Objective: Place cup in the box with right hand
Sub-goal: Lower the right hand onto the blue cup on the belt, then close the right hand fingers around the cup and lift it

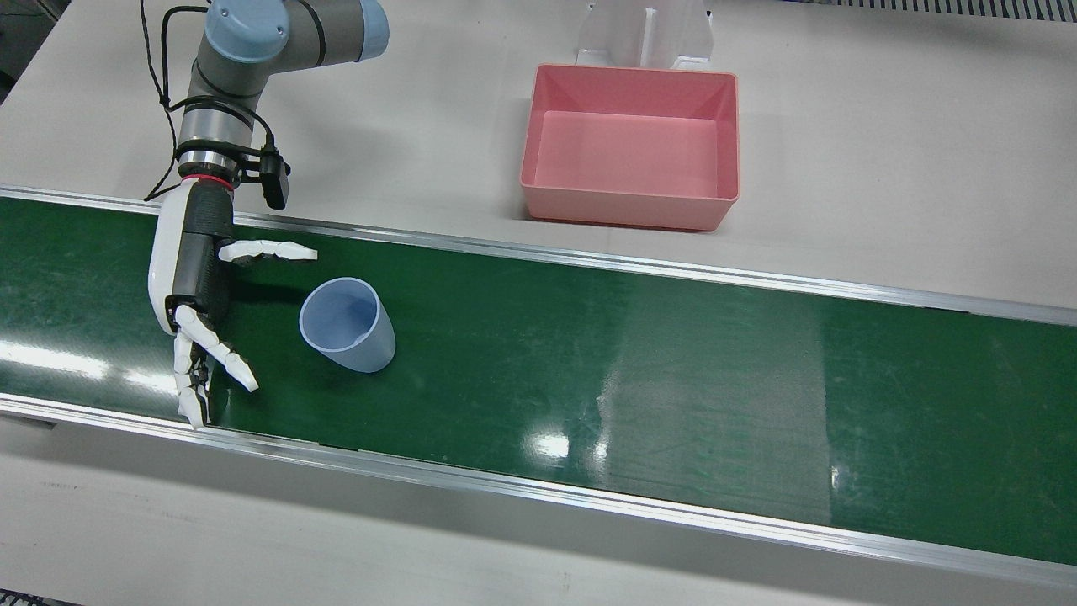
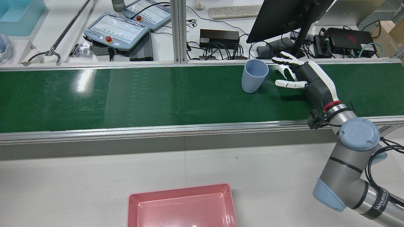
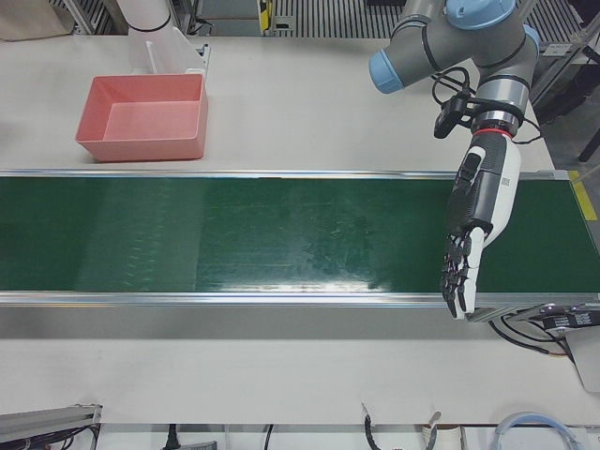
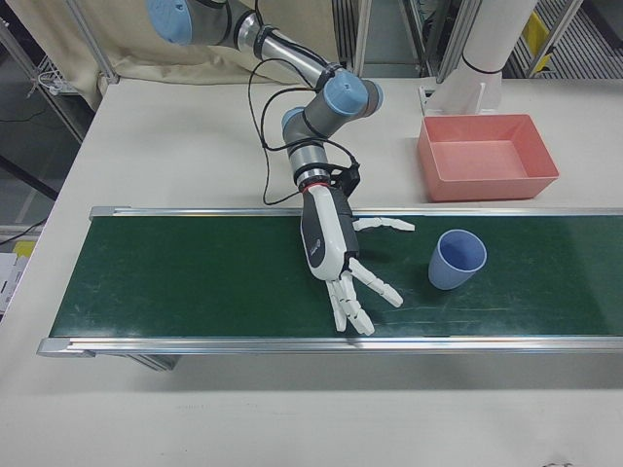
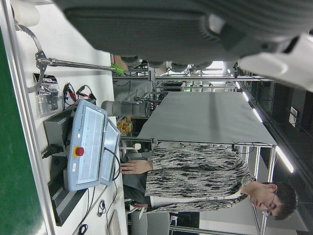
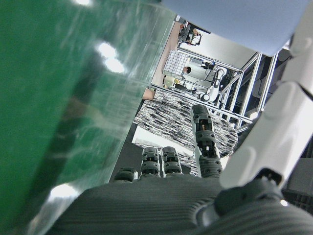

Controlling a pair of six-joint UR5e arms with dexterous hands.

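A pale blue cup (image 1: 347,324) stands upright on the green belt (image 1: 673,362); it also shows in the rear view (image 2: 254,75) and the right-front view (image 4: 458,260). My right hand (image 1: 198,282) is open and empty, low over the belt beside the cup, palm toward it, with a small gap between them. One finger (image 1: 269,251) points toward the cup. The hand also shows in the rear view (image 2: 311,82). The pink box (image 1: 629,210) sits empty on the table beyond the belt. My left hand (image 3: 478,211) is open and empty, far along the belt.
The belt has metal rails (image 1: 589,261) on both edges. A white stand (image 1: 644,34) is behind the box. Beyond the belt in the rear view are teach pendants (image 2: 116,31), a monitor (image 2: 284,15) and cables.
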